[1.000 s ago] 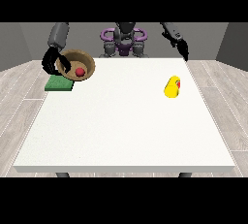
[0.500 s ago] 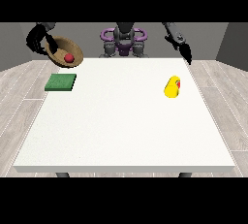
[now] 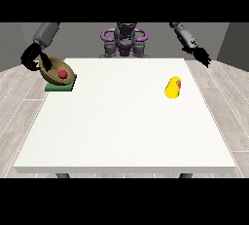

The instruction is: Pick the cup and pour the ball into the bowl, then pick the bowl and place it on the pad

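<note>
Brown bowl point(image 3: 57, 71) with the red ball point(image 3: 62, 74) hangs tilted just over the green pad point(image 3: 61, 86) at the counter point(image 3: 126, 121) edge, gripped at its outer rim by the hand at the view's left point(image 3: 33, 59), fingers curled around it.

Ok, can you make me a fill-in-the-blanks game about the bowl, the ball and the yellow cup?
1. The ball inside the wooden bowl is colored ____.
2. The yellow cup is lying on its ____.
3. The pad under the bowl is colored ____.
4. The bowl is held by the hand at the view's ____.

Missing words: red; side; green; left
</note>
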`<state>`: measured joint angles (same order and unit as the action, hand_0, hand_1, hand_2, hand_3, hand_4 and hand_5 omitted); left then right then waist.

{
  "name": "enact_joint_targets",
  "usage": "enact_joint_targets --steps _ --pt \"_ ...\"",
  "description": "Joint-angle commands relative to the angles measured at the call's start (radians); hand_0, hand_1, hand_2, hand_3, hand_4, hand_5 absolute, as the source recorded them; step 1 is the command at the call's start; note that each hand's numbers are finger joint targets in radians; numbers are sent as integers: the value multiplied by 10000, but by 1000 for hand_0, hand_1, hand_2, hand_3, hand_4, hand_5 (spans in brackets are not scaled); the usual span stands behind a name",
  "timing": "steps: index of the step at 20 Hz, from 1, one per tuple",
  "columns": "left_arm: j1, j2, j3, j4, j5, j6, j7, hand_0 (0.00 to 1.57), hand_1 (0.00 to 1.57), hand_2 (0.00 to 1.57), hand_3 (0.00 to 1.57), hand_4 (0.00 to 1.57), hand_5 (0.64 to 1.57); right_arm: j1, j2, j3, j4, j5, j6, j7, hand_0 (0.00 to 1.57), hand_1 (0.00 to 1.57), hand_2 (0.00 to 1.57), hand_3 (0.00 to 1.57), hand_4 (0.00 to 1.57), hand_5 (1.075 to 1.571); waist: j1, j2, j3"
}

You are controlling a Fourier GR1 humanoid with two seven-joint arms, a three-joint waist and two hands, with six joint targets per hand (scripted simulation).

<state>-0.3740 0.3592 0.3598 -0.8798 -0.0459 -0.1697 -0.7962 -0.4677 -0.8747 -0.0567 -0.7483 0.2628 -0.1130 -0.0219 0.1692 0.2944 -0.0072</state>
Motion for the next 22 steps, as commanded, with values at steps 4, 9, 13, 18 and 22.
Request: enact_joint_targets --steps 4,9,13,18,22 --pt "-240 1153 951 -552 1031 -841 62 0 0 0 0 891 1183 -91 749 -1131 1641 -655 -839 -1951 1571 1571 1571 1571 1321 1554 -216 1497 109" --pt "387 901 843 -962 1052 -827 51 0 0 0 0 866 1163 -762 1177 -2012 2442 -1814 258 -1356 1571 1571 1571 1265 738 1387 -51 988 103" --pt "785 820 951 -1419 1263 -879 42 0 0 0 0 863 1179 -1366 631 -3218 3238 -2893 809 -836 1264 1264 1263 911 200 1389 -160 1135 107" --pt "1102 1440 1281 -1776 1775 -1458 841 0 0 0 0 857 1168 -1706 -305 -3570 3601 -3026 1159 -745 0 0 575 0 0 1246 -226 750 97" --pt "971 1217 1347 -1664 1931 -1286 572 0 0 0 0 883 1213 -2120 -441 -3680 3679 -3165 1405 -538 0 0 483 31 0 1297 -350 994 82"
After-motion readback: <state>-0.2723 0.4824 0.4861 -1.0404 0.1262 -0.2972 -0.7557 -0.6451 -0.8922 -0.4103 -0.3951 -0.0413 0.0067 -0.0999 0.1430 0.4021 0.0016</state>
